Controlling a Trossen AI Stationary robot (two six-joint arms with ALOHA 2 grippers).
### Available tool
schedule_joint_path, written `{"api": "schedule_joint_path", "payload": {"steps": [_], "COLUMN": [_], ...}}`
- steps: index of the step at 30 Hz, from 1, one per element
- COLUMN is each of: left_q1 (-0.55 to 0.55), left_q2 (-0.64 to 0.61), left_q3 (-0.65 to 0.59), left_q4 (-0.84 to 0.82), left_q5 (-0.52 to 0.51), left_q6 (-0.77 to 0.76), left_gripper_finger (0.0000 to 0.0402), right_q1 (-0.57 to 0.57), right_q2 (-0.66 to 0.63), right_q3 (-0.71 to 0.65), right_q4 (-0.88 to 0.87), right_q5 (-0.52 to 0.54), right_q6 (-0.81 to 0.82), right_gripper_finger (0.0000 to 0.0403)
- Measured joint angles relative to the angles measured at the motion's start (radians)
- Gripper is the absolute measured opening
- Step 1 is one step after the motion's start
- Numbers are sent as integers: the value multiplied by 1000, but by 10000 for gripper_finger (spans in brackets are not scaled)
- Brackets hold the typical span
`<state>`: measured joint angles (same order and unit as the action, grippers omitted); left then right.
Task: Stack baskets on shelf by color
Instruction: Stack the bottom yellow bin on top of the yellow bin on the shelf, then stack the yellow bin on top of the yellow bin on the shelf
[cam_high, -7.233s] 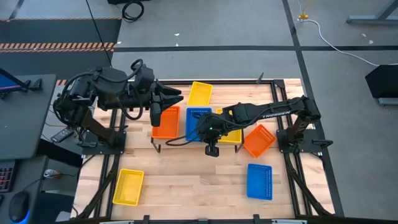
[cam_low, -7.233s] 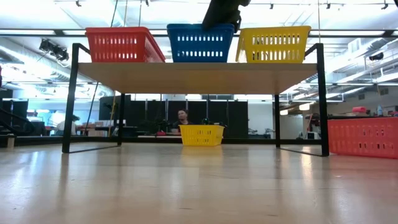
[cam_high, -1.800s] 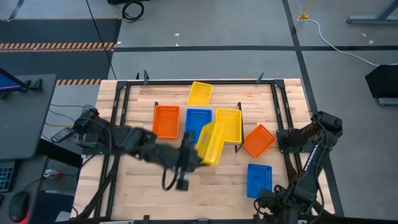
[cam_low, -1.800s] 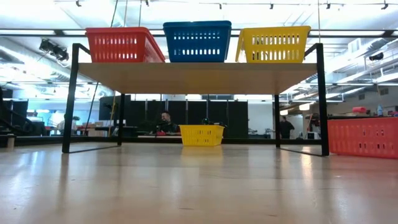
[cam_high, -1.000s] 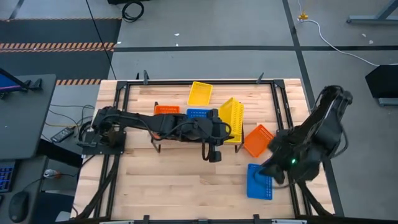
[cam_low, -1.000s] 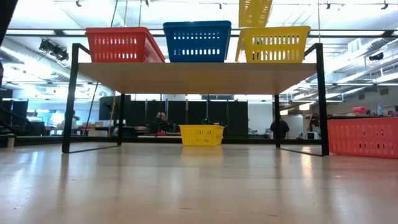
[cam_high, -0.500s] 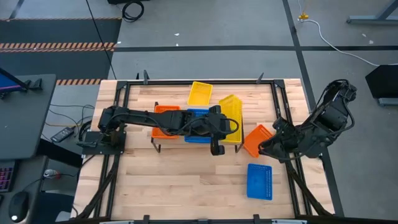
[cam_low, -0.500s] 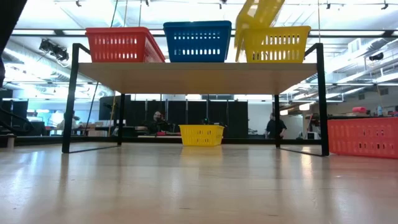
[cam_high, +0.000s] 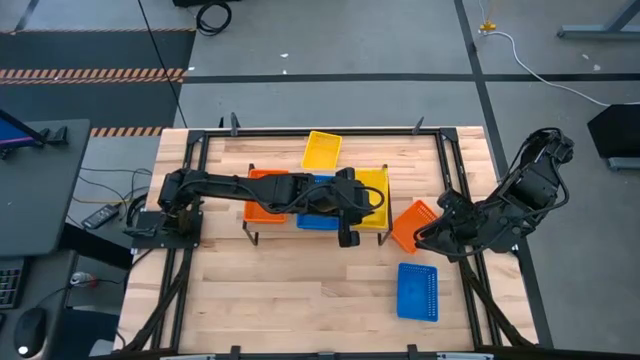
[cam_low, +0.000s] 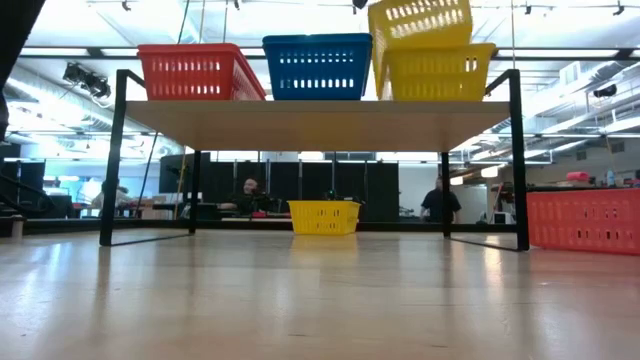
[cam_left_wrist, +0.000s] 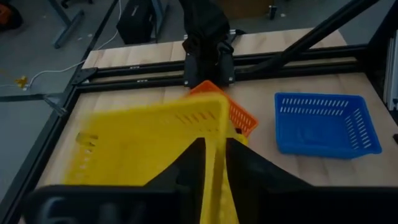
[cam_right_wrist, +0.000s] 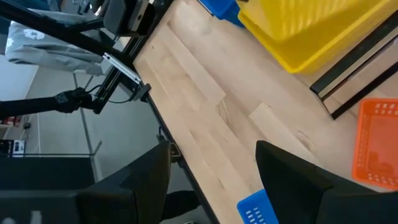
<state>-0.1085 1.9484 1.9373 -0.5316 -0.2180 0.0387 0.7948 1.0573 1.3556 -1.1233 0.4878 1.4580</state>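
Yellow basket (cam_low: 420, 22) sits tilted in the top of a second yellow basket (cam_low: 440, 72) at the right end of the shelf (cam_low: 320, 112); not fully nested in the low view. Left gripper (cam_left_wrist: 211, 163) is opening to let go of its wall, a dark finger on each side of the rim. Left arm reaches across the shelf from the table's left.

Also on the shelf: orange basket (cam_low: 196, 72) at left, blue basket (cam_low: 318, 67) in the middle, each standing upright.

Off the shelf, on the table (cam_high: 290, 300): a yellow one (cam_high: 321, 150) behind the shelf, an orange one (cam_high: 414, 224) just right of it, a blue one (cam_high: 418, 291) nearer the front right.

Right gripper (cam_high: 428, 238) hangs just beside the loose orange basket; fingers spread wide in its wrist view, holding nothing.
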Motion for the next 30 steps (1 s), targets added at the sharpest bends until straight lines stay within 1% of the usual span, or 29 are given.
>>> {"api": "schedule_joint_path", "payload": {"steps": [6, 8, 11, 16, 20, 22, 24, 26, 28, 30], "left_q1": [0, 0, 0, 1, 22, 69, 143, 227, 309, 381], "left_q2": [0, 1, -3, 0, -2, -10, -39, -45, -46, -33], "left_q3": [5, 37, 95, 243, 398, 421, 397, 394, 394, 394], "left_q4": [-7, -29, -14, -117, -270, -312, -355, -388, -462, -500], "left_q5": [-2, -4, -6, -24, -104, -142, -147, -110, -60, -16], "left_q6": [11, 26, 47, 54, 110, 120, 65, -13, -92, -132], "left_gripper_finger": [85, 87, 86, 81, 80, 80, 80, 80, 79, 79], "right_q1": [-20, -34, -63, -158, -251, -291, -324, -353, -375, -393], "right_q2": [0, -1, -5, -3, 6, 5, 4, 2, 3, 5], "right_q3": [0, 0, 0, 0, 0, 0, 0, 0, 0, 0], "right_q4": [0, 0, 0, 0, 13, 34, 62, 92, 120, 144], "right_q5": [15, 15, 16, 12, -31, -37, -33, -32, -32, -32], "right_q6": [-21, -23, -44, -113, -199, -228, -254, -278, -296, -312], "right_gripper_finger": [240, 240, 240, 240, 240, 240, 240, 240, 240, 240]}}
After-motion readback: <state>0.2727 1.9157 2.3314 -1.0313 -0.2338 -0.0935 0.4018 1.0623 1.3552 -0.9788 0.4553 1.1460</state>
